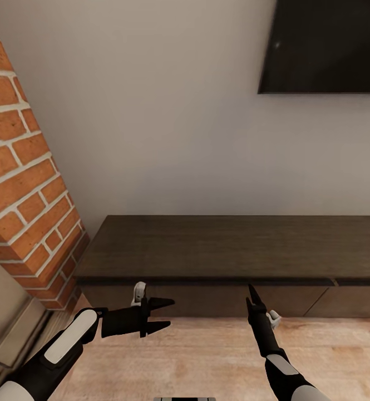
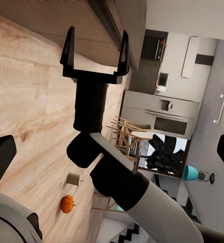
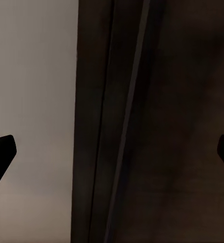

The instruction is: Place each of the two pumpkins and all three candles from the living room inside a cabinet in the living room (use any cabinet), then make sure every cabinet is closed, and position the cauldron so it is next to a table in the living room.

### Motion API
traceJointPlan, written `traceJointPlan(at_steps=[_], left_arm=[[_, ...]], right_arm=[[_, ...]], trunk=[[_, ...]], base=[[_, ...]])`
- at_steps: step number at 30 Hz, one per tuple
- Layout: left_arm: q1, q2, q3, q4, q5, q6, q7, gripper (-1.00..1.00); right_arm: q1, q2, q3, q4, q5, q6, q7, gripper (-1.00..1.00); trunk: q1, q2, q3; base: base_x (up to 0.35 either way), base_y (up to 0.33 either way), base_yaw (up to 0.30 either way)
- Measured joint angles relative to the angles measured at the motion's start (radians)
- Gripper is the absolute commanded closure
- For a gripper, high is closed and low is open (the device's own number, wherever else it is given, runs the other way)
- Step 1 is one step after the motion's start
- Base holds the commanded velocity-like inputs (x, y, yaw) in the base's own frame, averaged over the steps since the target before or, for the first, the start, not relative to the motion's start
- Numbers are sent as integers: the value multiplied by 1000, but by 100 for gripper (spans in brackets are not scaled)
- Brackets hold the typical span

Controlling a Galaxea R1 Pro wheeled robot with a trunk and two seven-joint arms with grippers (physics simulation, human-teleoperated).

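Beside a brick pillar [image 1: 23, 184], the cabinet [image 1: 229, 250] stands shut.

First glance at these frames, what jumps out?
The long dark brown cabinet runs along the wall straight ahead, its fronts shut, with a brick column at its left end and a black TV above. Both grippers, left and right, hang open and empty before it. In the left wrist view one orange pumpkin sits on the wooden floor.

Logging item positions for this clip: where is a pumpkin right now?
One pumpkin shows in the left wrist view, lying on the wooden floor beside a small brownish block, beyond the right arm's gripper.
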Motion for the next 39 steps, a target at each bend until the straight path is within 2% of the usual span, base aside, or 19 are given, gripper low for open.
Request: traceJointPlan(at_steps=[39], left_arm=[[0, 0, 0, 2, 1, 0, 0, -100]], right_arm=[[0, 0, 0, 3, -2, -1, -15, -100]], trunk=[[0, 0, 0]], base=[[28, 2, 0]])
